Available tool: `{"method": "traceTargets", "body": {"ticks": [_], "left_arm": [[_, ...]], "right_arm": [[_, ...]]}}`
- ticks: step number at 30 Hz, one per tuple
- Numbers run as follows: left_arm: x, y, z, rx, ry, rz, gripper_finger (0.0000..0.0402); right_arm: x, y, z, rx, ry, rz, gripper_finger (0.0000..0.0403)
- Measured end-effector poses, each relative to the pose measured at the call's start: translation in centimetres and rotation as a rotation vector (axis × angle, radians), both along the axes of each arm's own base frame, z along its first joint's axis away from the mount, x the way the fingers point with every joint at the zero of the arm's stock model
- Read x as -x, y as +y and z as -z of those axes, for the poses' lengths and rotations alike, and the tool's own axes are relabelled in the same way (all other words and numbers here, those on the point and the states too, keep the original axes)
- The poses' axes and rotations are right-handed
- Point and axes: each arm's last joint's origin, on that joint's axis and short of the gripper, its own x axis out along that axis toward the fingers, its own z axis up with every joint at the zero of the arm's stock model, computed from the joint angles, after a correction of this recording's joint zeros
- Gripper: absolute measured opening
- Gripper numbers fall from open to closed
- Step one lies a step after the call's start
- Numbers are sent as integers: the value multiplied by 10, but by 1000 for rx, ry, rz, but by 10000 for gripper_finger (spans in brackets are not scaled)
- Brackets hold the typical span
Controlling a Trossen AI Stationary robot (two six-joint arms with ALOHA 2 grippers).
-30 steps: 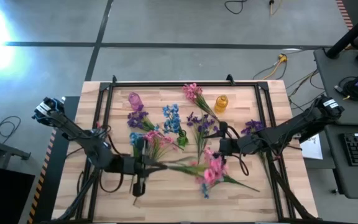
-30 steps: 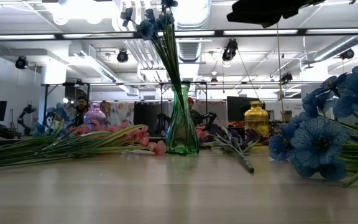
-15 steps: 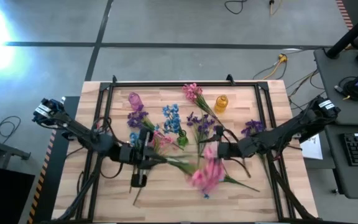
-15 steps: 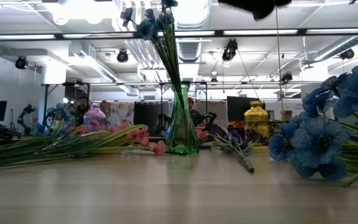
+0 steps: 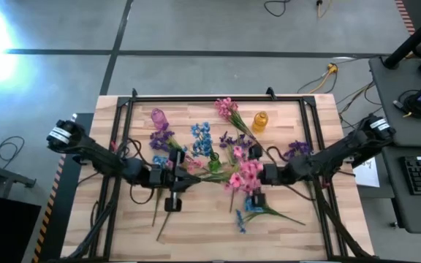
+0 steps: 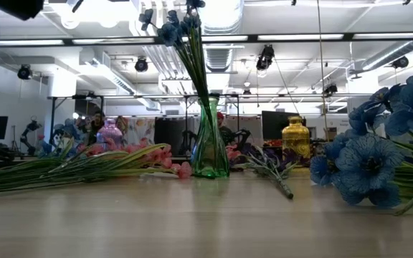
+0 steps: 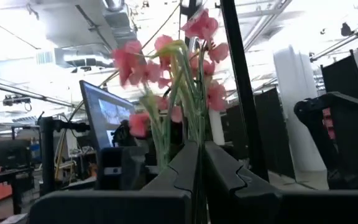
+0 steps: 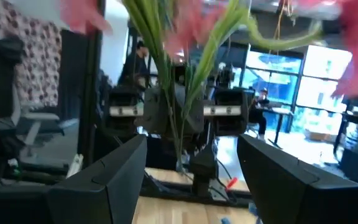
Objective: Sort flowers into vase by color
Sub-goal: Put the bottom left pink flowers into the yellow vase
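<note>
Pink artificial flower sprig [image 5: 243, 174] with long thin green stems hangs above the middle of the light wooden table [image 5: 196, 226], gripped by the left gripper [image 5: 183, 182], whose fingers are pressed tight together on the stems; in the left wrist view the pink blossoms [image 7: 166, 68] rise straight up from between those closed dark fingers [image 7: 185, 168]. The right gripper [image 5: 260, 175] sits just right of the pink blossoms with its jaws partly open and the sprig's stems between them; its wrist view shows the green stems [image 8: 179, 56] between the parted fingers [image 8: 104, 180], apparently not touching them, though the blur makes that hard to confirm. A slim green glass vase [image 6: 210, 147] stands near the table's centre holding blue flowers [image 5: 201, 136]. A squat amber vase [image 5: 259, 121] and a pink-purple vase [image 5: 158, 116] stand toward the far edge. Loose purple sprigs [image 5: 234, 146], another pink sprig [image 5: 226, 108] and blue blossoms [image 6: 361, 168] lie scattered on the wood.
</note>
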Motion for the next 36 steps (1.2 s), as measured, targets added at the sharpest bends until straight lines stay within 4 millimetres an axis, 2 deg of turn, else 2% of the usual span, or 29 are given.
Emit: {"method": "traceTargets", "body": {"ticks": [9, 16, 22, 28, 36], "left_arm": [[-13, -1, 8, 7, -9, -18, 0], [-12, 1, 11, 7, 8, -36, 0], [-14, 5, 16, 60, 53, -123, 0], [-15, 4, 18, 45, 76, -113, 0], [-15, 4, 18, 52, 86, -107, 4]], "right_arm": [[-44, -2, -8, 2, -16, 48, 244], [-55, 3, -23, 43, -57, 12, 244], [-60, 4, -29, 43, -69, 14, 237], [-71, 2, -30, 6, -18, 22, 194], [-81, -4, -29, -17, 56, 36, 106]]}}
